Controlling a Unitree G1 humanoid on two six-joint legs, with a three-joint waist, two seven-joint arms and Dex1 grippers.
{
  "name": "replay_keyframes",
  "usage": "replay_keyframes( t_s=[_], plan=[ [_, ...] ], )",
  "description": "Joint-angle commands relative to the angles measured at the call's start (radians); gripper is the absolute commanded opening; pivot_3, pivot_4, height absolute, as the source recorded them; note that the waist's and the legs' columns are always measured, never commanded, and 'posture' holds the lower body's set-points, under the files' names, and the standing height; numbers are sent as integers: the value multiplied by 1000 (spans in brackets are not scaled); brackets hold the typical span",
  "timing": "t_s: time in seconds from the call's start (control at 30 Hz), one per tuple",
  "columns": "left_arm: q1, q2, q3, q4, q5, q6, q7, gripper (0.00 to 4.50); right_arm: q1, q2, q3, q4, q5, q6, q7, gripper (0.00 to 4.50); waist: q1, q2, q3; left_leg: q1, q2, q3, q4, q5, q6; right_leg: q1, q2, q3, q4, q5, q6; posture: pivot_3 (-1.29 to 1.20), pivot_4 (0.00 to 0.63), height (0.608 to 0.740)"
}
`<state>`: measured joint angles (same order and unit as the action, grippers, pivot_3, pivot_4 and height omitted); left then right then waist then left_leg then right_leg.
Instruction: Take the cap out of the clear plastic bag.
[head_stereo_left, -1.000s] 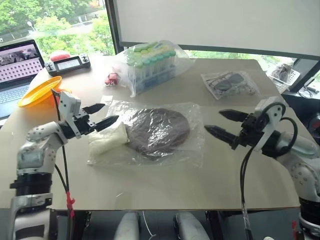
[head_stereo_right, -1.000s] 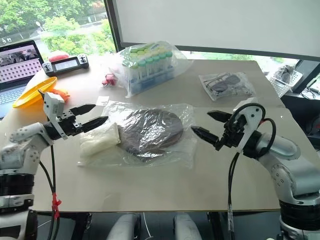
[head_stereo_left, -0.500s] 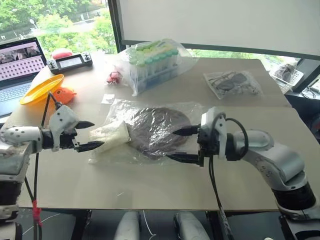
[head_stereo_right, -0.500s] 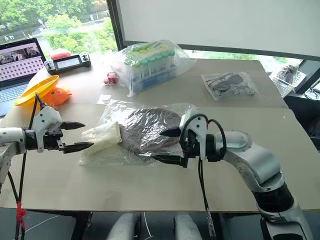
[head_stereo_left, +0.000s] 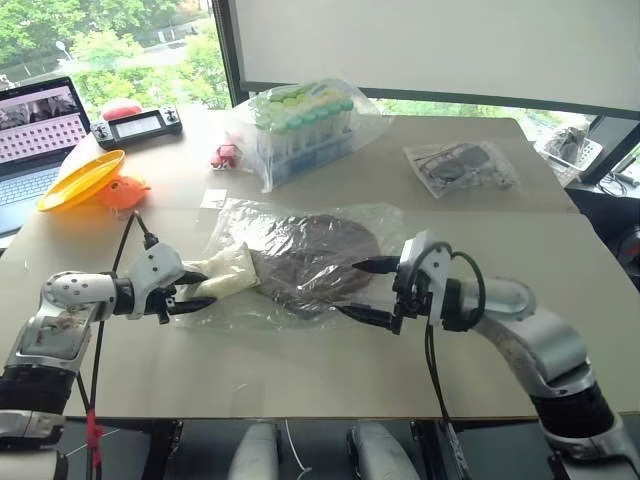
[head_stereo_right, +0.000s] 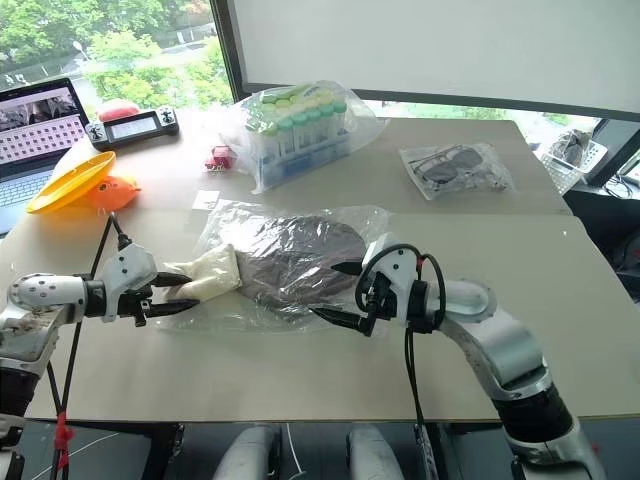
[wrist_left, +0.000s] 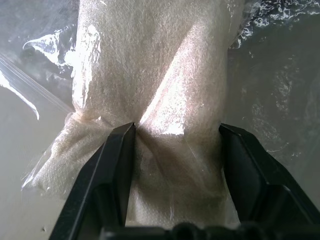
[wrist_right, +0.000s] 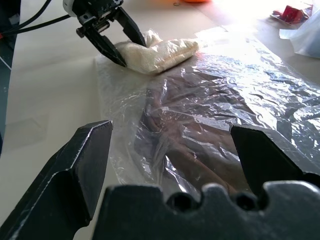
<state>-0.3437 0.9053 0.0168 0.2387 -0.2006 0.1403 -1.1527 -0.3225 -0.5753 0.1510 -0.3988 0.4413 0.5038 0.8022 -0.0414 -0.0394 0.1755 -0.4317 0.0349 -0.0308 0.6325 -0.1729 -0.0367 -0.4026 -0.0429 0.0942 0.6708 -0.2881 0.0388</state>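
**Pinning one end, reaching from the other**

Windowed room, pale desk (head_stereo_left: 300, 380), and on it the bag (head_stereo_left: 385, 225) lying flat with the cap (head_stereo_left: 320, 262) inside, mid-desk. My left fingers (head_stereo_left: 192, 292) straddle the white cloth (head_stereo_left: 225, 272) at the bag's left end, half closed, one tip pressing it through the plastic. My right fingers (head_stereo_left: 368, 290) are spread wide at the cap's right edge, holding nothing. To do this well I should clamp plastic, not just cloth, on the left, then find the bag's mouth before pulling; I cannot tell which end opens.
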Motion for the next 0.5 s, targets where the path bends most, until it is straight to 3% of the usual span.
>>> replay_keyframes(
  t_s=[0.03,0.27,0.5],
  plan=[
    [-25,-5,-3,26,12,-28,-11,832,36,29,-9,26,-53,-154,9,4500,0,0,0,0,0,0,0,0,0,0,0,0,0,0,0,0,150,740],
    [-50,-36,24,38,-1,-40,17,832,59,58,-4,38,-69,-203,26,4500,-1,0,0,1,0,0,0,0,0,0,0,0,2,0,0,0,150,740],
    [-244,-69,197,174,-75,13,212,832,61,55,6,35,-70,-166,33,4500,4,-3,1,0,0,-2,2,0,0,0,1,-2,3,0,0,0,150,740]
  ],
)
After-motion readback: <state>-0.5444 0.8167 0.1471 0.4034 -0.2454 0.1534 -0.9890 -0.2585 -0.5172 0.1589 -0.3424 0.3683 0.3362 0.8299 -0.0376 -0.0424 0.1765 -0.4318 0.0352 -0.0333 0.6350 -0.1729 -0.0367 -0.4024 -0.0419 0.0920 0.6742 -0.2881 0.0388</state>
